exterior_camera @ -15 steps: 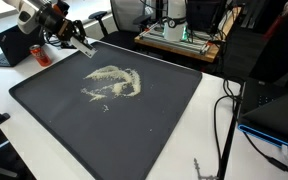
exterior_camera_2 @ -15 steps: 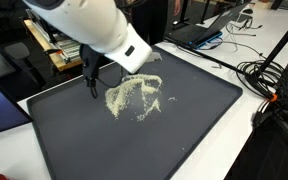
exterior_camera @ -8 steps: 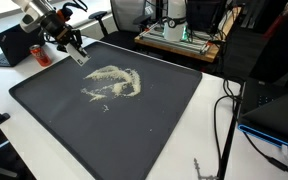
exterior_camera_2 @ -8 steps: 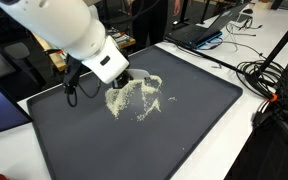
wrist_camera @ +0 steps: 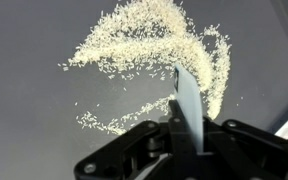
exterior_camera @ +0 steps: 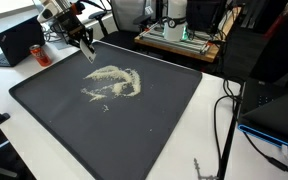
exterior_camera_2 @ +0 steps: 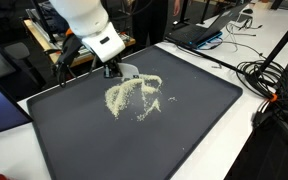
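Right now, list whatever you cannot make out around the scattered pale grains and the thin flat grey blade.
- Wrist view: the gripper is shut on the thin flat grey blade, whose held end is hidden between the dark fingers.
- Wrist view: whether the blade's tip touches the surface or hovers cannot be told.
- Exterior view: the scattered pale grains are too small to tell their kind.
- Exterior view: the black rectangular tray has its near corner cut off by the lower edge.

Your arm (exterior_camera_2: 84,18): white, bulky, rounded shells, smooth finish. White boxy block at wrist. Black cable (exterior_camera_2: 64,62) loops loose beside wrist. Your gripper (wrist_camera: 176,128): matte black, angular linkage bars, small pivot joints visible in wrist view.
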Controlling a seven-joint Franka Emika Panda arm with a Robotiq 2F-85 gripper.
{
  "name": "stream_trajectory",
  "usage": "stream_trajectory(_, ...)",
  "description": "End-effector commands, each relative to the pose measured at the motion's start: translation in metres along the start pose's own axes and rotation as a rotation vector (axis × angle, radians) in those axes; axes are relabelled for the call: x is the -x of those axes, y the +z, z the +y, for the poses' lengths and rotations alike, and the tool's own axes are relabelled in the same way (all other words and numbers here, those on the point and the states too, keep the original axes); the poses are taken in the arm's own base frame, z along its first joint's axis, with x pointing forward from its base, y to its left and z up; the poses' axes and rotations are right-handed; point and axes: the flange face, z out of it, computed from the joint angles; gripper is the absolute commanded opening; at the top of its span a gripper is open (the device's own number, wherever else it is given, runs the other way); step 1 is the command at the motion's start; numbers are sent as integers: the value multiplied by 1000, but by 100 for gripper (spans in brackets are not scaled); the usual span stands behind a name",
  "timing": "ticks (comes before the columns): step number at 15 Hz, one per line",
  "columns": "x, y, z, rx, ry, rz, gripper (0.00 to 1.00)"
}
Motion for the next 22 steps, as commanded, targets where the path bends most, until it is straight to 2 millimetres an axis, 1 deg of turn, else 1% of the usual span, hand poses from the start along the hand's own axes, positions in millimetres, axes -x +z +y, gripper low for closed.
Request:
stream_trajectory(1, 16, -1, -41, 76, 8, -72, 1)
stream_trajectory(5, 25, -4, -66, 136, 27, -116, 1)
stream_trajectory(8, 36, -13, -73, 211, 70, -123, 1)
stream_trajectory(11, 43, -23, -77, 296, 97, -119, 1)
stream_trajectory(13, 43, -25, -80, 336, 97, -119, 1)
stream_trajectory(18, 34, -29, -85, 474, 88, -86, 1)
stream_trajectory(22, 29, -26, -87, 523, 84, -72, 1)
